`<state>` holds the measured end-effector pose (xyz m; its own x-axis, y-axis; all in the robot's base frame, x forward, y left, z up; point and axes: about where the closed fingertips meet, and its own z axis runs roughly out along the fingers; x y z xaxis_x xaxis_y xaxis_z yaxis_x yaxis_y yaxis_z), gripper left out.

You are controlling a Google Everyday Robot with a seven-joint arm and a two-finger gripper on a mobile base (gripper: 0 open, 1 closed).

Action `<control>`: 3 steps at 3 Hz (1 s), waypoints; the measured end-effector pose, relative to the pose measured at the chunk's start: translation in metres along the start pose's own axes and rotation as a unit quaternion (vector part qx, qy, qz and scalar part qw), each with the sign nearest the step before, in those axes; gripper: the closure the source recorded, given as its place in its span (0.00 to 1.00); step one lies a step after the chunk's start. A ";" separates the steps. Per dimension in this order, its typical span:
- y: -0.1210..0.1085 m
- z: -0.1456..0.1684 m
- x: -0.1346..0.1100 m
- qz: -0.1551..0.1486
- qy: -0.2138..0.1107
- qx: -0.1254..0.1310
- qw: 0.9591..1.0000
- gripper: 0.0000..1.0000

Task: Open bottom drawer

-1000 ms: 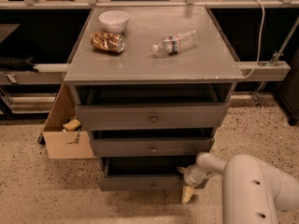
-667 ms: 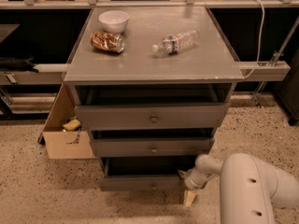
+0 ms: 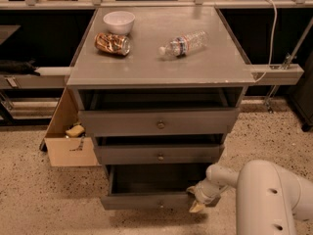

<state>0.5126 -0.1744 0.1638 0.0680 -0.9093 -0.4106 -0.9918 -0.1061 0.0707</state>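
Observation:
The bottom drawer (image 3: pixel 146 200) is the lowest of three grey drawers in the cabinet. It stands pulled out, showing its dark grey inside (image 3: pixel 156 177). Its slim front carries a small centre knob (image 3: pixel 160 204). My gripper (image 3: pixel 197 200) is at the drawer's right front corner, low near the floor, with the white arm (image 3: pixel 264 195) reaching in from the lower right. The middle drawer (image 3: pixel 160 154) and the top drawer (image 3: pixel 159 123) sit above it, each a little out.
The cabinet top (image 3: pixel 161 67) holds a white bowl (image 3: pixel 119 21), a crushed snack can (image 3: pixel 112 43) and a lying plastic bottle (image 3: pixel 184 44). A cardboard box (image 3: pixel 68 136) stands on the speckled floor at the cabinet's left. Dark shelving runs behind.
The bottom drawer has slid out towards me, exposing more of its dark inside. My gripper has stayed at its right front corner and come forward with it.

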 end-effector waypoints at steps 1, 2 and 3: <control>-0.001 -0.002 0.000 0.000 0.000 0.000 1.000 0.72; 0.019 -0.005 -0.007 -0.007 -0.017 0.000 1.000 0.95; 0.021 -0.004 -0.007 -0.007 -0.019 0.000 1.000 0.00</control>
<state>0.4917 -0.1716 0.1720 0.0783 -0.8917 -0.4458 -0.9908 -0.1193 0.0644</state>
